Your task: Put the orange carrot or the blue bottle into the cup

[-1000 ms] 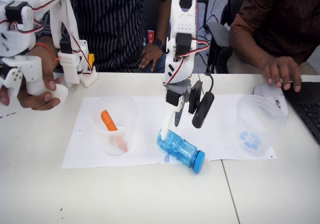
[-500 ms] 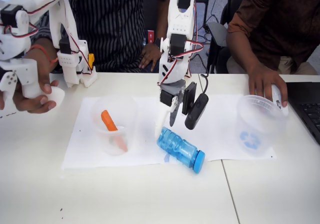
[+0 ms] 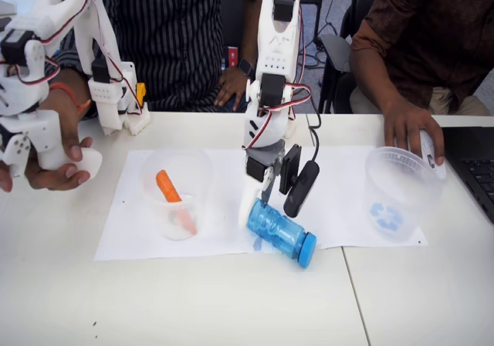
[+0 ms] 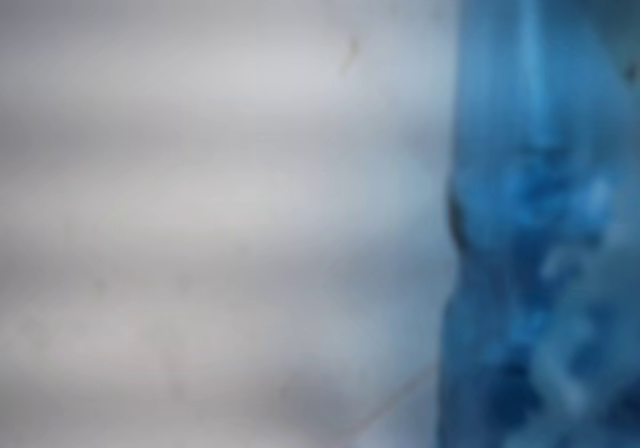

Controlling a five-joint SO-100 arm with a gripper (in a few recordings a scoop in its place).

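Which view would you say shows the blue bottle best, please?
The fixed view: the blue bottle lies whole on its side on the paper, cap toward the lower right, below the gripper. The wrist view gives a blurred blue patch at its right edge.

Two clear cups [image 3: 176, 194] [image 3: 395, 194], one orange carrot [image 3: 173, 198], one blue bottle [image 3: 280, 232], one white paper sheet [image 3: 224, 230], two seated people [image 3: 174, 37] [image 3: 432, 45].
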